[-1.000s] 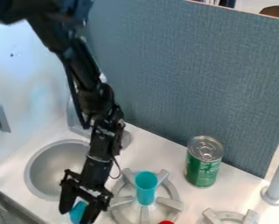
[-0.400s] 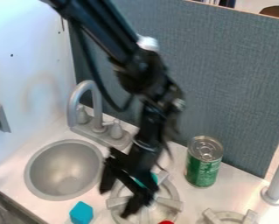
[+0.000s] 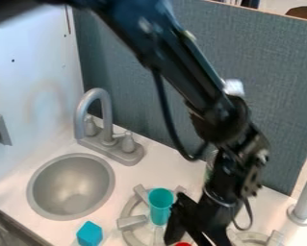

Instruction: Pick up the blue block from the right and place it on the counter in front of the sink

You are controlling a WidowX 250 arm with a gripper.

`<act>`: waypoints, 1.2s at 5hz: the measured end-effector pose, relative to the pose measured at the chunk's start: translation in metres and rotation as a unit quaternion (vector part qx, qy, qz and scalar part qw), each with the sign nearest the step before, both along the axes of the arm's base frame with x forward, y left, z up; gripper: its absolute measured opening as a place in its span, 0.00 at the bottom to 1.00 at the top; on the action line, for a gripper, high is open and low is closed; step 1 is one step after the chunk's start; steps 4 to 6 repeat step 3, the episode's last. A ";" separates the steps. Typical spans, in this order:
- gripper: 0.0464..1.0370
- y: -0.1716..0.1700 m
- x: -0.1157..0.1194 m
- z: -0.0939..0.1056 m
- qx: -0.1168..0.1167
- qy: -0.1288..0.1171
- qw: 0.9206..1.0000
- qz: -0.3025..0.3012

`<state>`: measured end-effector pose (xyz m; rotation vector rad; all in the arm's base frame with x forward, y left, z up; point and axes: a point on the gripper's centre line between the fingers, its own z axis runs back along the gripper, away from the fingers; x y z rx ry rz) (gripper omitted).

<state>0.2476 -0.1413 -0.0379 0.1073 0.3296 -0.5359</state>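
Note:
The black gripper (image 3: 193,236) hangs low over the right side of the left burner, its fingers spread apart. Just left of it, a teal cup (image 3: 160,205) stands upright on the burner. A red object (image 3: 183,244) is partly visible at the bottom edge, between the fingers; whether they touch it I cannot tell. On the counter left of the burner rests a blue block (image 3: 89,234). The green can (image 3: 210,166) is mostly hidden behind the arm.
The grey sink basin (image 3: 70,187) and its faucet (image 3: 99,115) are at the left. The left burner (image 3: 131,222) surrounds the cup's base. A second burner (image 3: 253,237) lies at lower right, near a grey post (image 3: 305,197). A blue-grey panel (image 3: 258,62) rises behind.
The arm and gripper have moved right, from beside the blue block, across the burner and past the teal cup. The block, earlier between the fingers, now sits uncovered; the can is now mostly covered.

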 end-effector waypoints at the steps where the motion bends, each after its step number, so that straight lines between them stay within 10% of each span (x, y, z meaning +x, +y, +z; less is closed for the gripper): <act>1: 0.96 -0.001 0.001 0.000 -0.001 -0.001 1.000 0.000; 6: 0.96 0.000 0.001 -0.001 0.000 0.000 1.000 0.000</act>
